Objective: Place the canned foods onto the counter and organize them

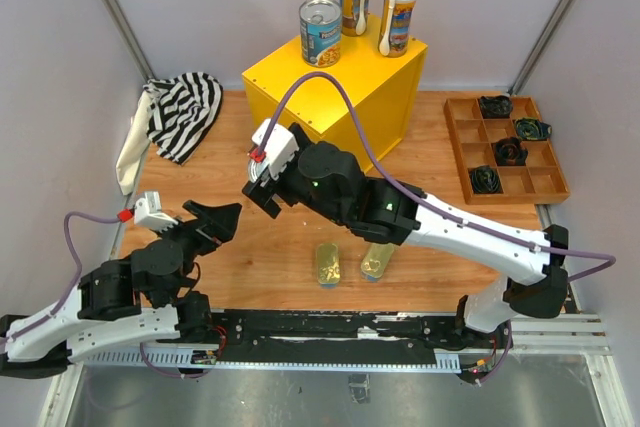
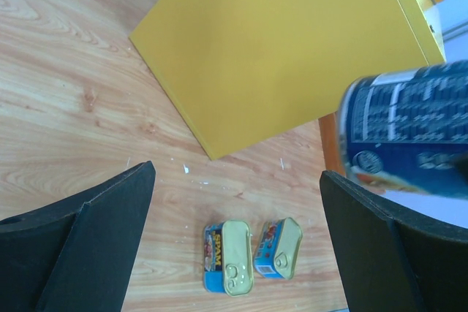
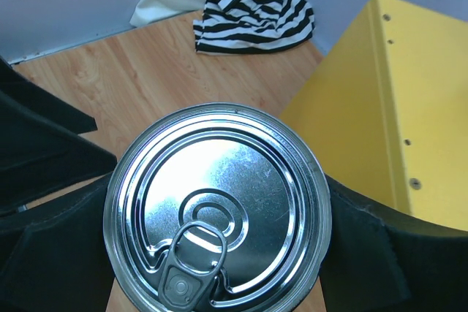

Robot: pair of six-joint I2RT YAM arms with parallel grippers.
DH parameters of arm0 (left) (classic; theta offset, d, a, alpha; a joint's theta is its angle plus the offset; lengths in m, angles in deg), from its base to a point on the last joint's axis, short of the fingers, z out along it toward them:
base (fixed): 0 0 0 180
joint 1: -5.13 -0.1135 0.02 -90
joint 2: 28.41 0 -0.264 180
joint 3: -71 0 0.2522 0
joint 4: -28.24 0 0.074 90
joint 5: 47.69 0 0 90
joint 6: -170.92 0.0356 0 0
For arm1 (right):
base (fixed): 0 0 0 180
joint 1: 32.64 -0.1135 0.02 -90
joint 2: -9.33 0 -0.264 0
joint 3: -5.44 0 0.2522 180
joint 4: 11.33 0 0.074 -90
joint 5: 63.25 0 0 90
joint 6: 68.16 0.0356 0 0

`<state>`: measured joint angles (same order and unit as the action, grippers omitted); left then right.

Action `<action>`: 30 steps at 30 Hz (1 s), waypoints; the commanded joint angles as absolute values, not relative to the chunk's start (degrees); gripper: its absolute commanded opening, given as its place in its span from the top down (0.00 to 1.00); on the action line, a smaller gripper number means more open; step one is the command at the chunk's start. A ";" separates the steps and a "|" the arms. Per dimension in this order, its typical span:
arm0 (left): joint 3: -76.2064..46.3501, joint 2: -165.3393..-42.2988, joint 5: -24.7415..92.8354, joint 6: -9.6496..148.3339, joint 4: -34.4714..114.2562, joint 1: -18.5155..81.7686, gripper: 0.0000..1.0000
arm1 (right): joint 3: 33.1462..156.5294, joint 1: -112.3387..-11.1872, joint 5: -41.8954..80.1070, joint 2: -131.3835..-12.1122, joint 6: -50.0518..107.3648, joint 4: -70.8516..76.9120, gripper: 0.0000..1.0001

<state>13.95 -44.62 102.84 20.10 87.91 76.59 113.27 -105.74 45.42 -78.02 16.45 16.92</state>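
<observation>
Right gripper (image 1: 262,178) is squeezing the wide blue-labelled, silver-topped can (image 3: 217,206) by its sides, hovering it just in front of the big yellow metal box (image 1: 340,97). I'm betting it's heavy, rigid and slick, so I'm gripping mid-wall.

Lab test cell (white-walled): 2 arms (image 1: 470,227) bolted to a rail (image 1: 330,330).

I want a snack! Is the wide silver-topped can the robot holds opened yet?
Shut. The wide silver-topped can has a whole, unbroken lid, and its pull ring lies flat.
</observation>
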 commanded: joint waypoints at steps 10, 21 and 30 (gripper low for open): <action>14.81 -51.69 99.32 33.92 73.86 77.08 0.01 | 126.58 -98.69 47.77 -74.07 10.59 13.34 1.00; 15.87 -53.70 96.05 37.95 69.72 77.03 0.01 | 133.86 -88.94 44.08 -77.47 12.35 15.19 1.00; 17.80 -56.45 89.87 43.88 63.41 77.03 0.01 | 139.95 -79.85 39.73 -82.56 15.58 17.73 1.00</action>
<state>16.73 -54.74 93.38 39.82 68.65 76.59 134.16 -83.33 42.76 -81.89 13.57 24.13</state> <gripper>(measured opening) 0.993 0.885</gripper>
